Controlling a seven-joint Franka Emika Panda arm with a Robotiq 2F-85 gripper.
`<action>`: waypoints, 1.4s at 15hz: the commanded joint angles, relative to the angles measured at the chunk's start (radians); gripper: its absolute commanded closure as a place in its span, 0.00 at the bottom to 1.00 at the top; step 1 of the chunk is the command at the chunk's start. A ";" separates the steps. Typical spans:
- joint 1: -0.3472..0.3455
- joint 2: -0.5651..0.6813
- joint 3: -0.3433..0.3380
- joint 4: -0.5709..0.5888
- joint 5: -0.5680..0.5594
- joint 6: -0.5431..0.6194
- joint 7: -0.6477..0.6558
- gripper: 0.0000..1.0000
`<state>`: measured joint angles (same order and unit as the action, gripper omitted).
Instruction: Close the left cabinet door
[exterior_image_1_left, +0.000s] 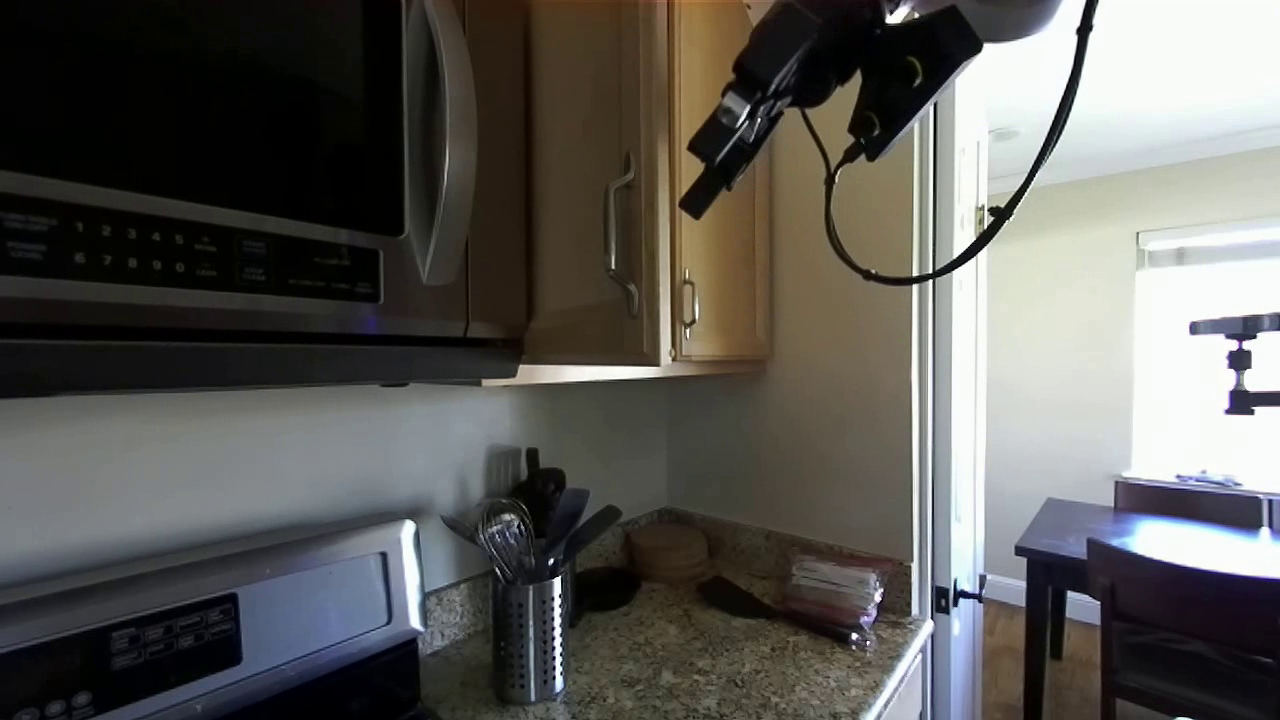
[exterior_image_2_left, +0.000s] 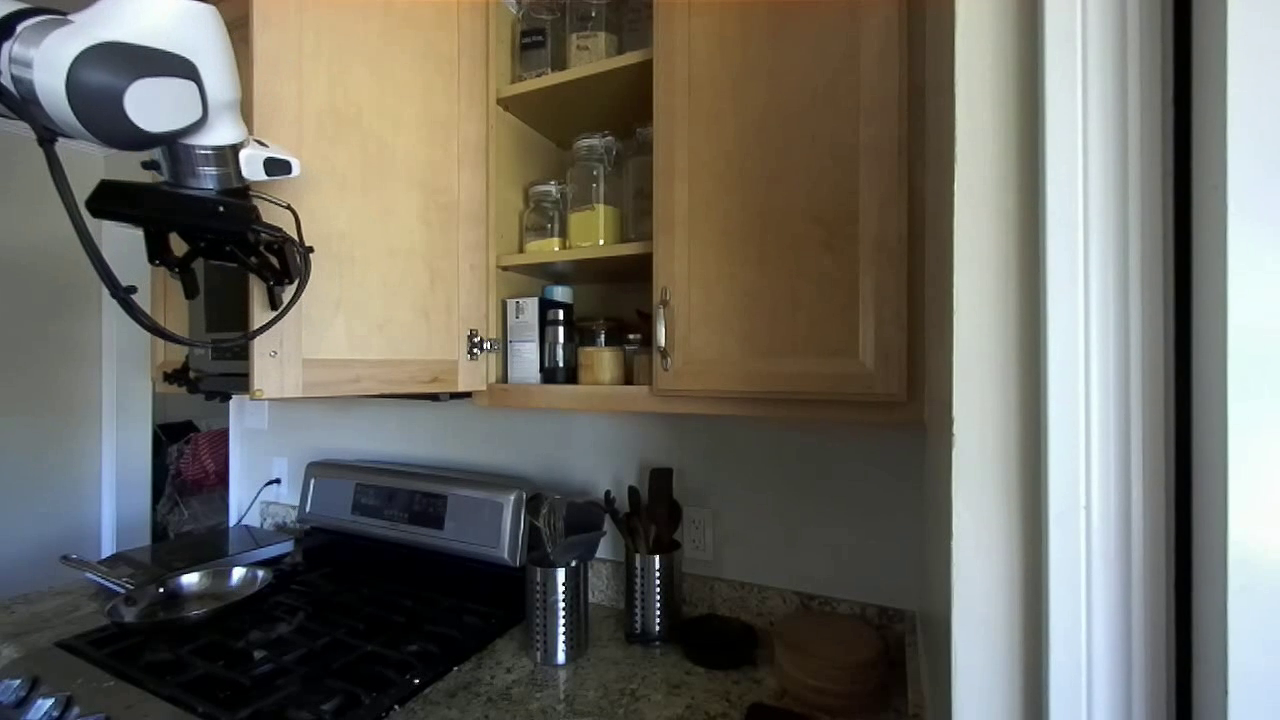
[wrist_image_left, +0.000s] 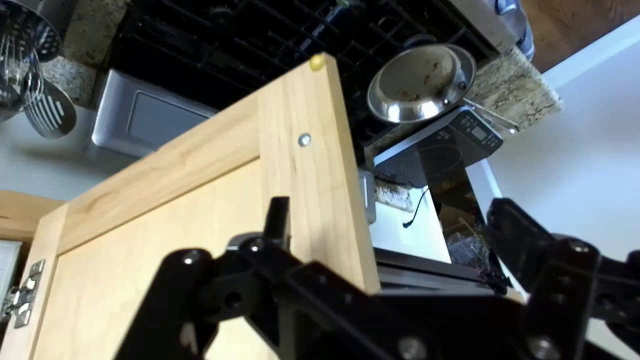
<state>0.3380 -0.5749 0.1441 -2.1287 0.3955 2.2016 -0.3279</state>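
Note:
The left cabinet door is light honey wood and stands wide open. Its outer face (exterior_image_1_left: 580, 180) with a silver bar handle shows in an exterior view. Its inner face (exterior_image_2_left: 375, 190) and hinge show in an exterior view, and its free edge and lower corner show in the wrist view (wrist_image_left: 320, 165). My gripper (wrist_image_left: 390, 215) is open and empty. In the wrist view one finger overlaps the door's inner face and the other lies past its free edge. The gripper shows near that edge in both exterior views (exterior_image_1_left: 712, 185) (exterior_image_2_left: 232, 288). I cannot tell whether it touches the door.
The right cabinet door (exterior_image_2_left: 780, 200) is shut. Open shelves (exterior_image_2_left: 575, 258) hold glass jars and containers. A microwave (exterior_image_1_left: 200, 260) hangs beside the open door. Below are a stove (exterior_image_2_left: 330, 600), a pan (wrist_image_left: 422, 82) and steel utensil holders (exterior_image_2_left: 557, 615). A cable loops from the arm.

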 joint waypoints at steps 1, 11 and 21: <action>-0.017 0.036 0.043 0.017 -0.026 0.128 0.106 0.00; -0.114 0.083 0.077 0.015 -0.215 0.351 0.302 0.00; -0.220 0.035 0.095 -0.023 -0.408 0.333 0.437 0.00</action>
<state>0.2175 -0.5383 0.2576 -2.1307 0.0763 2.4993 0.0703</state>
